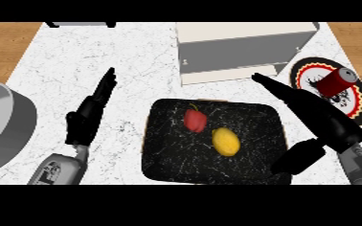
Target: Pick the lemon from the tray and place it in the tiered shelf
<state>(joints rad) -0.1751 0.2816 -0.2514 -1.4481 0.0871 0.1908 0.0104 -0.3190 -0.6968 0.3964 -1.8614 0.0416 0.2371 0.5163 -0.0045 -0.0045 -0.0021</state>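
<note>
I see the lemon point(225, 141) lying in the black tray point(170, 167), just right of a red pepper point(195, 120), untouched. My right hand point(318, 117) hangs over the tray's right edge, fingers straight and thumb spread, holding nothing; the tiered shelf point(244, 50) stands just beyond the tray. My left hand point(88, 115) rests open and empty, well left of the tray.

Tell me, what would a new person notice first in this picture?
The black tray at the bottom centre catches the eye, with the yellow lemon and a red pepper lying on it. Above it stands the pale tiered shelf, and a red can lies on a round plate at right.
</note>
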